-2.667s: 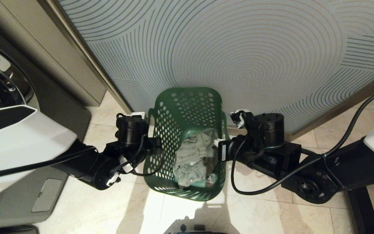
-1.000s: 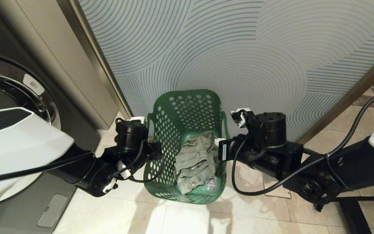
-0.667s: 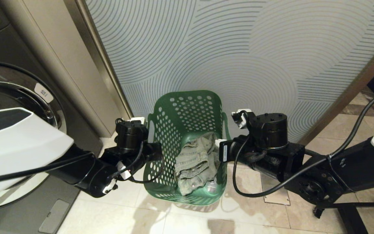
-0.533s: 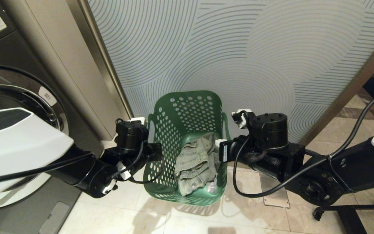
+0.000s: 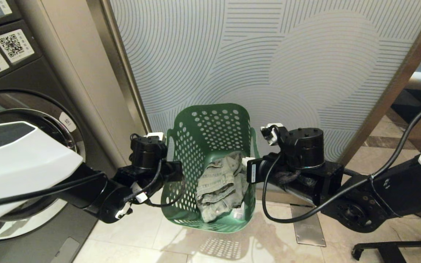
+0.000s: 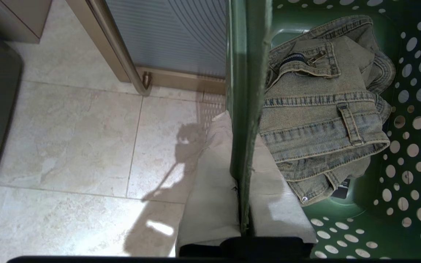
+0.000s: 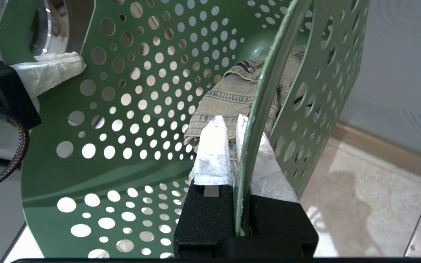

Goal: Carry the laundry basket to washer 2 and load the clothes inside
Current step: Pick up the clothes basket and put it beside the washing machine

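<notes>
The left gripper (image 6: 245, 175) pinches the rim of the laundry basket (image 5: 210, 128) on its left side, and the right gripper (image 7: 241, 146) pinches the opposite rim. Between them the basket hangs above the tiled floor (image 5: 130, 237), before a patterned wall panel (image 5: 269, 54). The clothes (image 5: 219, 184) lie bunched at its bottom. A grey washer (image 5: 20, 109) stands at the robot's left.
</notes>
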You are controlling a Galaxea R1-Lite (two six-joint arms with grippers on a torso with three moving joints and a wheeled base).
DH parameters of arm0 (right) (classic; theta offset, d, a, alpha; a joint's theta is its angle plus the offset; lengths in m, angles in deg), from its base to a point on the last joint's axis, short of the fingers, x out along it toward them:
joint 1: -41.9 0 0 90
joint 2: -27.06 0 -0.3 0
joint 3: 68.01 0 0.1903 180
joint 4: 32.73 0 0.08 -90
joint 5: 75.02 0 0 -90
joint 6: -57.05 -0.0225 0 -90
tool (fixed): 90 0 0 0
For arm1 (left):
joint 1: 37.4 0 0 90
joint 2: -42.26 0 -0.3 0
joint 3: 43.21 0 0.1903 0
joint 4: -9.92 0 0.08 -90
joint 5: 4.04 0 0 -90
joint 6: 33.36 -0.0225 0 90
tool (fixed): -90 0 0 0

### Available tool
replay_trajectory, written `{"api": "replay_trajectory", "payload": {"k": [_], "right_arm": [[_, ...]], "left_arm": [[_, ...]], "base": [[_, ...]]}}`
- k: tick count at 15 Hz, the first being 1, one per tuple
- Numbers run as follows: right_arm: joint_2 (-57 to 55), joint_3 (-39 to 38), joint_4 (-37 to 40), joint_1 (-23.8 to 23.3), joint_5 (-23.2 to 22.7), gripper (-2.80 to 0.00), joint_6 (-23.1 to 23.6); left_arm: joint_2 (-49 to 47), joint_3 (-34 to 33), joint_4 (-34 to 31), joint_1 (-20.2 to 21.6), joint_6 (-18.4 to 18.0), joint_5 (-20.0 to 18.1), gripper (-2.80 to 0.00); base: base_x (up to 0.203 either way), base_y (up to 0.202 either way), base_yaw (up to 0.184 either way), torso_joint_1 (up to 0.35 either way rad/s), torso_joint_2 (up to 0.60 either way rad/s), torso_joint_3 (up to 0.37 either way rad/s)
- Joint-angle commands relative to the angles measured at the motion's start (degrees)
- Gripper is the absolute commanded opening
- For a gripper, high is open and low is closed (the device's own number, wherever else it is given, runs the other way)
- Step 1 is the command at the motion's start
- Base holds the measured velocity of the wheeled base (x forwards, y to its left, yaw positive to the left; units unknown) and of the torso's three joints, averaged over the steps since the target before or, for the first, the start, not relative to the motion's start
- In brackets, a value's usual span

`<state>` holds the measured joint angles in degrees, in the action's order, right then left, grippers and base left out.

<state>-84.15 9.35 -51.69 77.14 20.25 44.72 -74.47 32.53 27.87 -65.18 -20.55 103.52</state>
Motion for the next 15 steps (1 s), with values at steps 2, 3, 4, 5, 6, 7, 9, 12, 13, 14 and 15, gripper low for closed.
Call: {"api": "replay_trajectory", "payload": {"k": [2, 3, 4, 5, 6, 7, 9, 12, 13, 14, 15], "right_arm": [[-0.2, 0.0, -0.3, 0.0, 0.0, -2.80, -0.1], [-0.3, 0.0, -0.2, 0.0, 0.0, -2.80, -0.1], [-0.4, 0.0, -0.2, 0.0, 0.0, -2.80, -0.1], [-0.7, 0.1, -0.2, 0.0, 0.1, -2.80, -0.1], [-1.1, 0.1, -0.3, -0.1, 0.1, -2.80, 0.0], [-1.2, 0.1, -0.3, -0.1, 0.1, -2.80, 0.1], [-1.2, 0.2, -0.3, 0.0, 0.1, -2.80, 0.4], [-2.0, 0.1, -0.3, 0.0, 0.1, -2.80, 4.1], [-2.0, -0.1, -0.3, 0.0, 0.0, -2.80, 4.3], [-2.0, -0.1, -0.3, 0.0, 0.0, -2.80, 4.4], [-1.9, -0.1, -0.3, 0.0, 0.0, -2.80, 4.3]], "left_arm": [[-0.2, 0.0, 0.3, 0.0, 0.1, 0.1, -2.80], [-0.2, 0.0, 0.3, 0.0, 0.2, 0.1, -2.80], [-0.1, -0.1, 0.3, 0.0, 0.3, 0.0, -2.80], [0.0, -0.1, 0.3, 0.0, 0.3, 0.0, -2.80], [-0.1, -0.1, 0.3, 0.0, 0.3, 0.0, -2.80], [-0.1, -0.1, 0.3, 0.0, 0.3, 0.0, -2.80], [0.0, -0.1, 0.3, 0.0, 0.2, 0.0, -2.80], [-0.2, -0.2, 0.3, 0.0, 0.3, 0.0, -2.80], [-0.3, -0.3, 0.3, 0.0, 0.3, 0.0, -2.80], [-0.2, -0.5, 0.3, 0.0, 0.3, -0.1, -2.80], [-0.2, -0.5, 0.3, 0.0, 0.3, 0.0, -2.80]], "base": [[0.000, 0.000, 0.000, 0.003, 0.00, 0.203], [0.000, 0.000, 0.000, 0.005, 0.01, 0.144], [0.000, 0.000, 0.000, 0.002, 0.00, 0.078], [0.000, 0.000, 0.000, 0.003, 0.00, 0.044], [0.000, 0.000, 0.000, 0.000, 0.00, 0.000], [0.000, 0.000, 0.000, 0.000, 0.00, 0.000], [0.000, 0.000, 0.000, 0.000, 0.00, 0.000], [0.000, 0.000, 0.000, 0.000, 0.00, 0.000], [0.000, 0.000, 0.000, 0.000, 0.00, 0.000], [0.000, 0.000, 0.000, 0.000, 0.00, 0.000], [0.000, 0.000, 0.000, 0.000, 0.00, 0.000]]}}
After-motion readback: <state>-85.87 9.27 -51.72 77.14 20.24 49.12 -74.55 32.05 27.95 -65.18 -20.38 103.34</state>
